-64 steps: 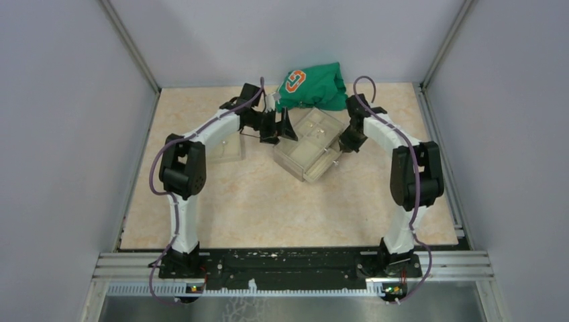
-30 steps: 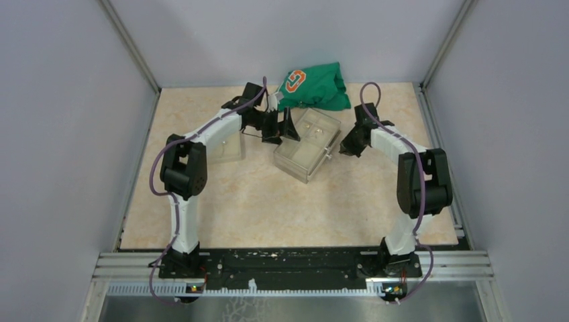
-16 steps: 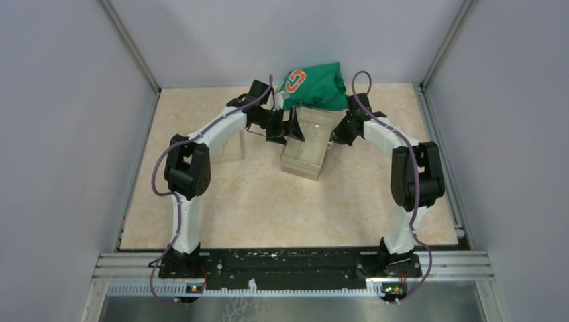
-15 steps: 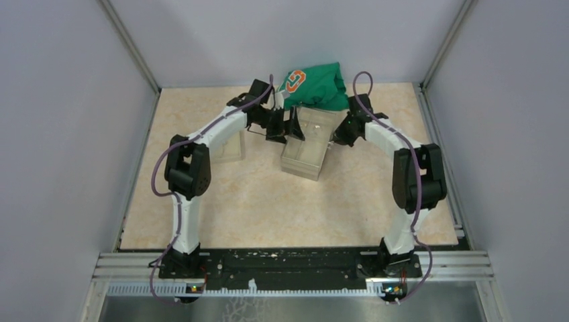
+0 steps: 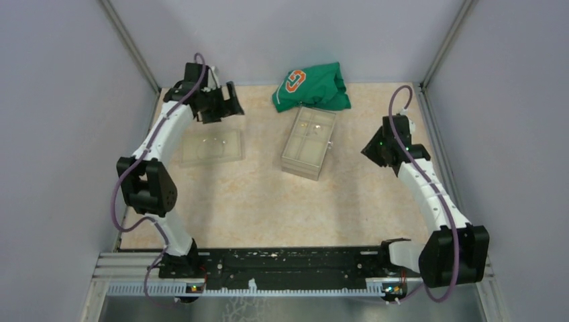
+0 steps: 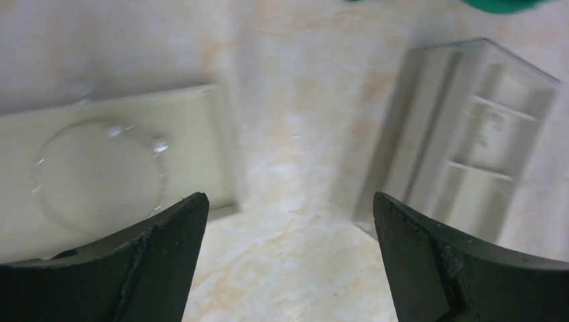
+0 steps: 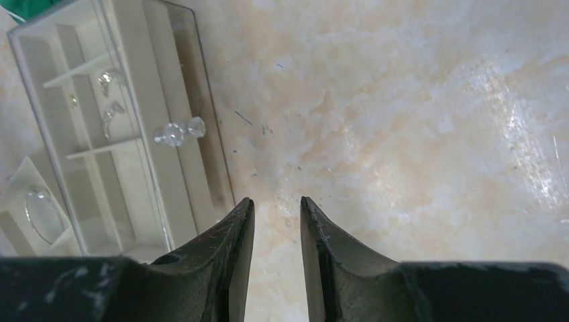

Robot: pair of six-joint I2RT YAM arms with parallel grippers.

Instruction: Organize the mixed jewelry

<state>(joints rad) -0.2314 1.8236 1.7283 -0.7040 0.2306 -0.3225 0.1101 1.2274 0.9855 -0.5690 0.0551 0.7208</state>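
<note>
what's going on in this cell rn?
Jewelry sorting, and neither arm holds anything. The left pincer is wide open, raised near the far-left corner of the table. The right pincer is slightly open over bare table to the right of the box. A wire hoop lies in the flat tray, and a few small pieces sit in the box's compartments. A green cloth lies behind the box.

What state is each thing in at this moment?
Left gripper: open, empty.
Right gripper: slightly open, empty.
Compartmented box: looks closed, small jewelry pieces inside.
Flat clear tray: holds wire hoop.
Green cloth: crumpled, at the far edge.
</note>
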